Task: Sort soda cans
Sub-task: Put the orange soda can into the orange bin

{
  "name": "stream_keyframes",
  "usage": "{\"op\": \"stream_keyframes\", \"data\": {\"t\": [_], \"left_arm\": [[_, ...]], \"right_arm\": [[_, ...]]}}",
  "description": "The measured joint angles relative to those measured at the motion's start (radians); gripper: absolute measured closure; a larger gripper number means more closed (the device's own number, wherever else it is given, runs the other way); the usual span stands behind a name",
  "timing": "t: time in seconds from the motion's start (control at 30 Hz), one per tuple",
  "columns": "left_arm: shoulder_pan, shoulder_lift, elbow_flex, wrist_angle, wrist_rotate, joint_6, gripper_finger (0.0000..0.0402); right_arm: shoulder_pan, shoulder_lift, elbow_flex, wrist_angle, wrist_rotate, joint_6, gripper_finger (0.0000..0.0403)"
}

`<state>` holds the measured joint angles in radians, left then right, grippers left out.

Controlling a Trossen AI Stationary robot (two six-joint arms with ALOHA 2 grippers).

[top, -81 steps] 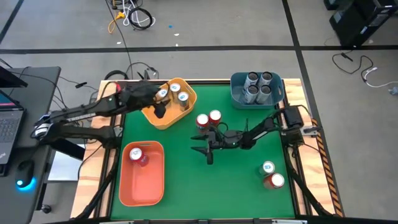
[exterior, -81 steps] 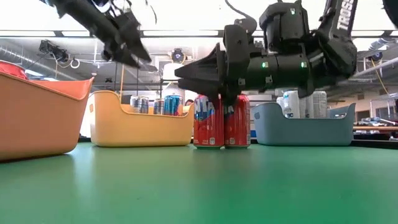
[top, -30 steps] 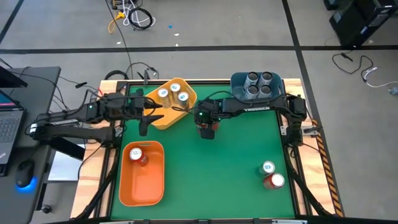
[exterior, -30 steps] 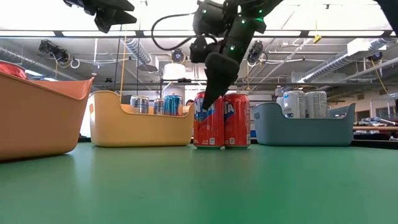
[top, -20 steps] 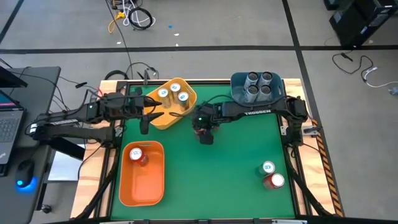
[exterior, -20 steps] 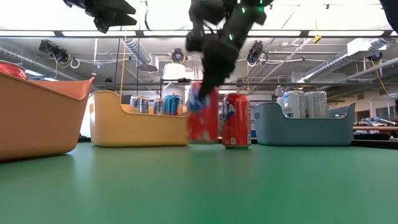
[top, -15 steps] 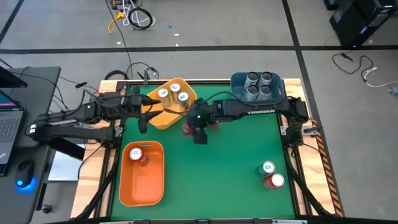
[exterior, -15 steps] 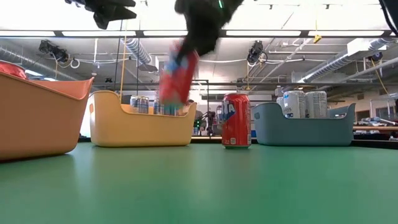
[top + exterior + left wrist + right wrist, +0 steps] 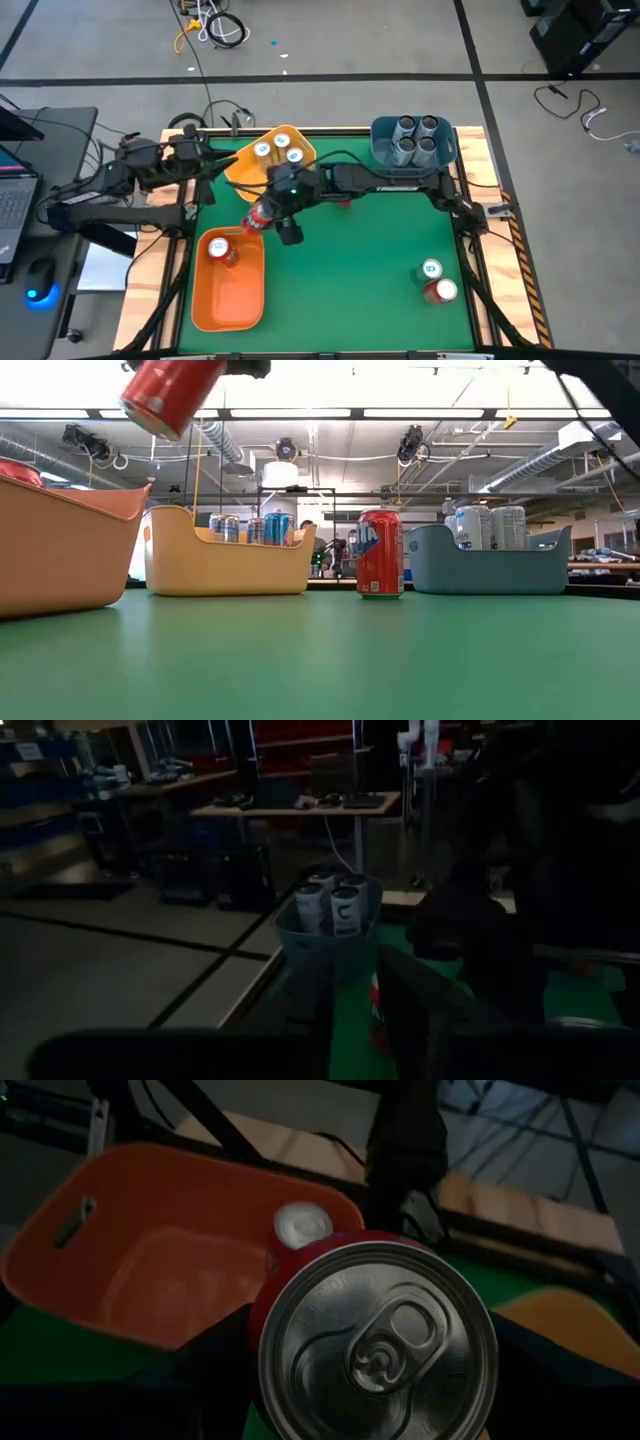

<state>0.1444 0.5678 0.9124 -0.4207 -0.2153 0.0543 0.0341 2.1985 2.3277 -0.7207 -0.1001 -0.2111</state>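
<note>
Right wrist view: red can point(image 9: 375, 1345) filling the picture, silver top toward the lens, clamped in the right claw point(image 9: 268, 215) and carried tilted above the desk point(image 9: 380, 290), near the rim of the orange bin point(image 9: 200, 300). One red can point(image 9: 221, 250) already standing in that bin. Another red can point(image 9: 379, 553) upright mid-desk; one more red can point(image 9: 441, 291) touching a teal-topped can point(image 9: 431, 269) at the desk's right. Yellow bin point(image 9: 262, 186) and blue bin point(image 9: 385, 157) behind, each holding cans. Left claw point(image 9: 225, 165) waiting beside the yellow bin, nearly closed, holding nothing. Risks, as a guess: letting go too early, so a bounce off the orange rim; or landing on the can inside and rolling out.
</note>
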Motion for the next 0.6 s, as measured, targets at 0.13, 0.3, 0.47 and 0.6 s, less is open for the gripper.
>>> {"op": "stream_keyframes", "data": {"t": [0.13, 0.3, 0.47, 0.6], "left_arm": [[0.0, -0.005, 0.034, -0.048, 0.0, 0.002, 0.0368], [0.003, -0.018, 0.037, -0.066, -0.01, 0.006, 0.0394], [0.005, -0.016, 0.037, -0.108, -0.013, -0.009, 0.0393], [0.005, -0.01, 0.037, -0.121, -0.013, -0.011, 0.0398]], "right_arm": [[0.0, 0.039, -0.016, 0.047, -0.035, -0.033, 0.0116], [-0.002, 0.087, 0.005, 0.045, -0.063, -0.003, 0.0116], [0.004, 0.128, 0.008, 0.078, -0.093, -0.002, 0.0116], [0.008, 0.159, 0.012, 0.131, -0.117, -0.002, 0.0116]]}}
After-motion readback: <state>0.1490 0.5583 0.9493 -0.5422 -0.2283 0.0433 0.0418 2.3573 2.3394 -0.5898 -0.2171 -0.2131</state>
